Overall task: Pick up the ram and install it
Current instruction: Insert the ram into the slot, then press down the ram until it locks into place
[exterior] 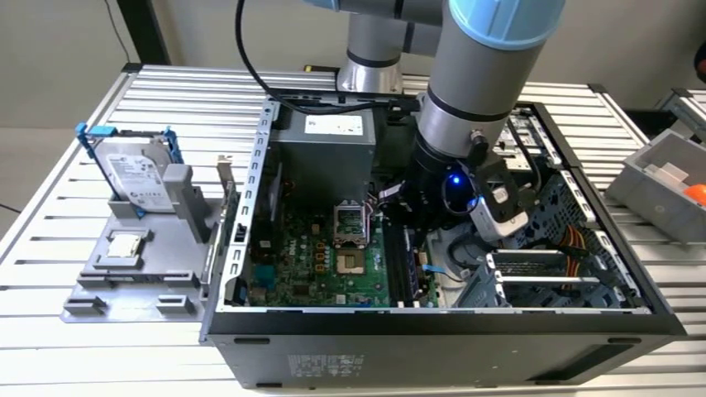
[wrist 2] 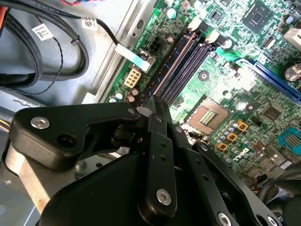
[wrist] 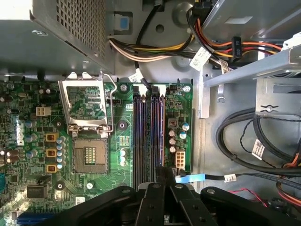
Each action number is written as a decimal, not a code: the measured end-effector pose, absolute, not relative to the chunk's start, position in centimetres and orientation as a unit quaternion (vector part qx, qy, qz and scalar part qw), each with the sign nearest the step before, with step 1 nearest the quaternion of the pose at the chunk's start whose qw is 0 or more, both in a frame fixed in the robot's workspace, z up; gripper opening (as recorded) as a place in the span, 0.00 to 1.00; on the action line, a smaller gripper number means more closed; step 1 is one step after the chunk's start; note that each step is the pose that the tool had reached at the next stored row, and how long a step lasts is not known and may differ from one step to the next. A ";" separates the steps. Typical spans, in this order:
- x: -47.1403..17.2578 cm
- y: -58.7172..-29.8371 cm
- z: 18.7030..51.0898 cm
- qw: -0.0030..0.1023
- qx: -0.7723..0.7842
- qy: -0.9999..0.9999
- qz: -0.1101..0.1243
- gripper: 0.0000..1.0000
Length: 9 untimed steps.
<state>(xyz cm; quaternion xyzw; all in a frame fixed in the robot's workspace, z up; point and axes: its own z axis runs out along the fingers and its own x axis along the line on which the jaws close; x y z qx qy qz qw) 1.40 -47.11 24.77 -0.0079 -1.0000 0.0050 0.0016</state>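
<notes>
Holding: we see the gripper [wrist 2: 153, 101] with its fingers drawn almost together on the near end of the ram [wrist 2: 171, 63], pinching the thin stick with only its width between them.
Ram: we see it edge-on in both wrist views, a narrow brownish line [wrist: 151, 132] lying along one of the parallel memory slots, next to the green motherboard's [wrist: 28, 117] outer border.
Arm: in the exterior view it comes down from the top centre of the frame into the open computer case [exterior: 441, 331], with the wrist low over the slots right of centre.
Socket: the processor socket [wrist: 89, 155] sits open just beside the slots, its metal frame lifted.
Fixture side: at the exterior view's left, we find the hard drive [exterior: 138, 174] standing in its blue frame and the small square processor [exterior: 124, 246] lying below it, both well apart from the case.
Support: the slatted metal table [exterior: 66, 347] carries everything.
</notes>
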 end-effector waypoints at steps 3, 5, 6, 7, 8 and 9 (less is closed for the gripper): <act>1.4 -47.1 24.8 0.002 -0.008 -1.000 0.005 0.00; 1.4 -47.1 24.8 0.002 -0.008 -1.000 0.004 0.00; 1.4 -47.1 24.8 0.002 -0.008 -1.000 0.004 0.00; 1.4 -47.1 24.8 0.002 -0.008 -1.000 0.004 0.00; 1.4 -47.1 24.8 0.002 -0.008 -1.000 0.004 0.00; 1.4 -47.1 24.8 0.002 -0.008 -1.000 0.004 0.00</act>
